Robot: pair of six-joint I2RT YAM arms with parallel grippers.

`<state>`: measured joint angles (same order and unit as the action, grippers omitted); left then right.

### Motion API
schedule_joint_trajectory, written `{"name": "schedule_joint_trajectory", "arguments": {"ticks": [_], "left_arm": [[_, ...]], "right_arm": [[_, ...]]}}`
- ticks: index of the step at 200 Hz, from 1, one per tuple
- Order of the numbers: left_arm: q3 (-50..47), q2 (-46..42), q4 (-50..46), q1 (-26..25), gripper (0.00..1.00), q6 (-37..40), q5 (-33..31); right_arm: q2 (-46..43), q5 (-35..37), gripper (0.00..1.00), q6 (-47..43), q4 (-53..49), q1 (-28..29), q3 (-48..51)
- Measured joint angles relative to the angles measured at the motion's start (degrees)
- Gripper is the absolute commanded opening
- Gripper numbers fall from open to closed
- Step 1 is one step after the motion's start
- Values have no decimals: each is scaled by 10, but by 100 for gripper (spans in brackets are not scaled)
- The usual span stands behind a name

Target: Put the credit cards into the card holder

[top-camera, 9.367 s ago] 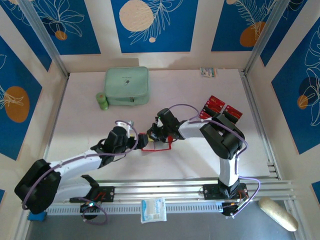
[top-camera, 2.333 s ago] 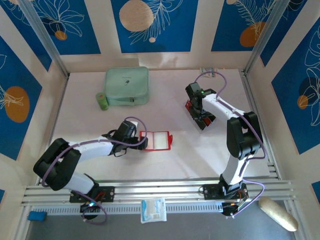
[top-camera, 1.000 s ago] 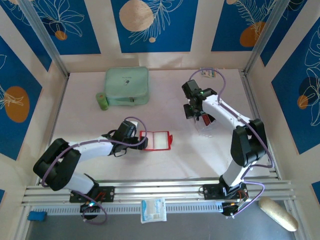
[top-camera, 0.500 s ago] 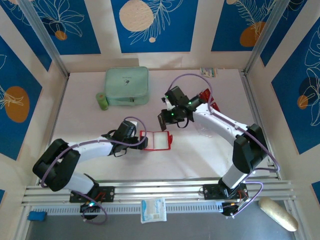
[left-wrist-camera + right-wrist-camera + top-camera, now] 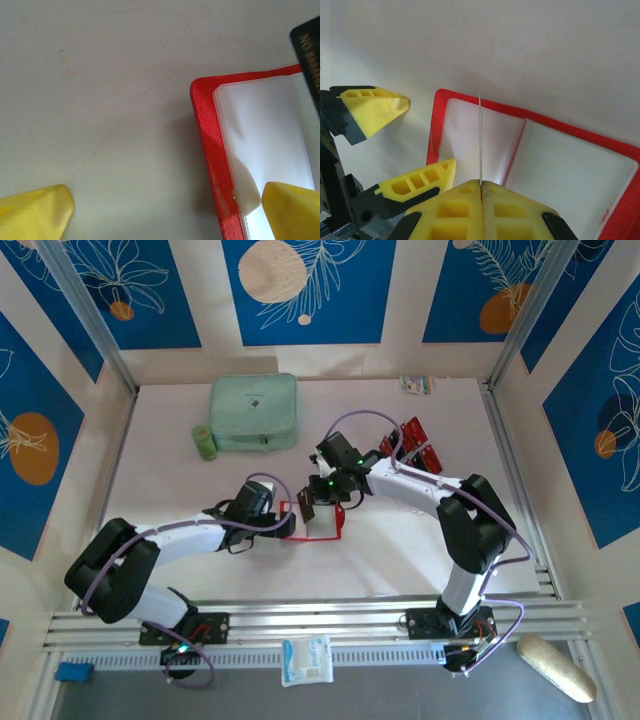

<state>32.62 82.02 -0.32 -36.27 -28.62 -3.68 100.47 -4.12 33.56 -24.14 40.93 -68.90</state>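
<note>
The card holder lies open on the table, red rim up and clear sleeves showing. My right gripper hangs over its left half, shut on a credit card that I see edge-on, pointing down at the left sleeve. In the left wrist view that card is a dark corner above the card holder. My left gripper is open astride the holder's left edge. One yellow finger rests on the sleeve, the other on the table. More credit cards stand at the right.
A mint-green case sits at the back left with a small green roll beside it. The red cards at the right sit in a clear stand. A small packet lies by the back wall.
My right gripper has swung left and nearer from the stand, carrying a card, and now hangs over the open card holder. The left arm has moved down.
</note>
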Motion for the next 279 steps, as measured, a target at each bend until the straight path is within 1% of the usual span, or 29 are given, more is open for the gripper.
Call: {"name": "schedule_joint_trajectory", "arguments": {"ticks": [79, 139, 220, 246, 279], "left_arm": [[0, -7, -9, 0, 100, 0, -1], [5, -8, -25, 0, 100, 0, -5], [22, 17, -37, 0, 100, 8, -18], [25, 22, -41, 0, 100, 14, -21], [26, 22, -44, 0, 100, 18, -22]], "right_arm": [[40, -9, 0, 4, 25, 14, 12], [40, -9, 0, 6, 35, 14, 14], [40, -20, 0, 10, 41, 13, 20], [14, -26, 0, 17, 50, 2, 44], [-51, -42, 0, 39, 90, -35, 98]]}}
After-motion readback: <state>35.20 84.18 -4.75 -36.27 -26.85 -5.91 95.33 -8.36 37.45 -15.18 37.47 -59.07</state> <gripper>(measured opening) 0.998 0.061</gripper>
